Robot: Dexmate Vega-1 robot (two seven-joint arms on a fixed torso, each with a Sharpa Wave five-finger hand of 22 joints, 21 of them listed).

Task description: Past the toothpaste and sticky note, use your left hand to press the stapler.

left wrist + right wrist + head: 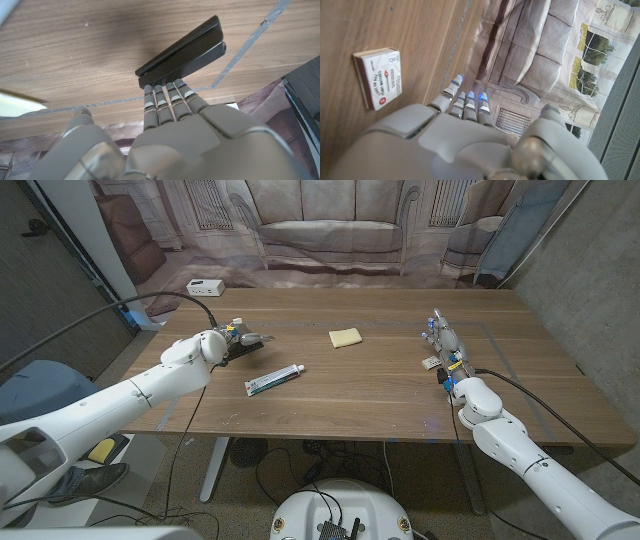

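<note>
The left hand (205,347) is reaching over the desk's (380,395) left side, its fingers (165,97) lying straight and close together, tips touching the near end of the black stapler (182,52), holding nothing. The stapler is lying near the left edge. The toothpaste (274,381) is lying toward the front, the yellow sticky note (345,337) further back. The right hand (452,365) is waiting near the right edge beside a matchbox (379,77), fingers slightly apart, gripping nothing.
</note>
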